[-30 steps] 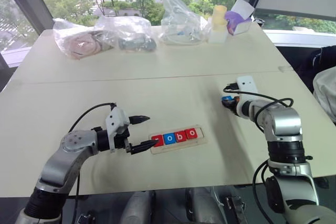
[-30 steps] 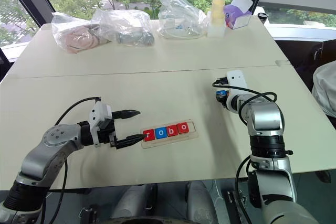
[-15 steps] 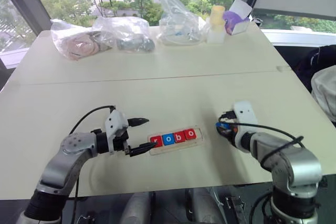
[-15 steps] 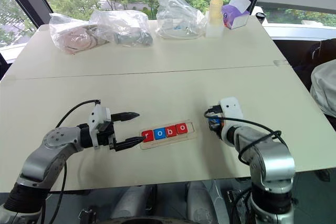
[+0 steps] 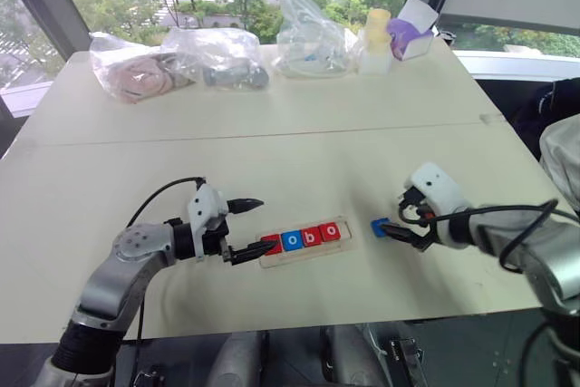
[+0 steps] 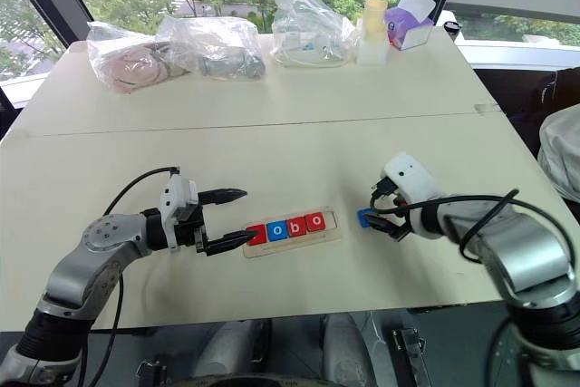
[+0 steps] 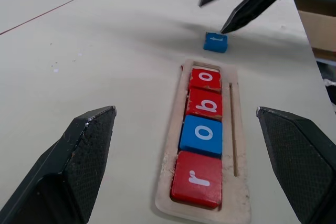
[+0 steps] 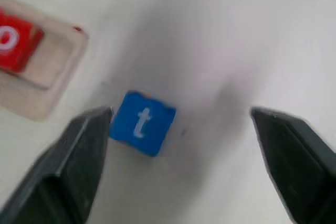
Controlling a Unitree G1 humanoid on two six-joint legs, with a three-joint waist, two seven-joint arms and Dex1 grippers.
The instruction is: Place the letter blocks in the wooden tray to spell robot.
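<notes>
Blue t block [image 5: 379, 226] beside tray end [image 5: 345, 227]

pale wooden tray [image 7: 233, 145], glossy painted blocks [image 7: 203, 135]

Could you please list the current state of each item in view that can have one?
wooden tray: four slots filled, reading r-o-b-o; end slot nearest the right tool empty.
blue t block: lying flat on the table, outside the tray, letter up, not gripped.
right tool: open, by the t block.
left tool: open, at the tray's r end.
plastic bags: resting at the far table edge.
</notes>
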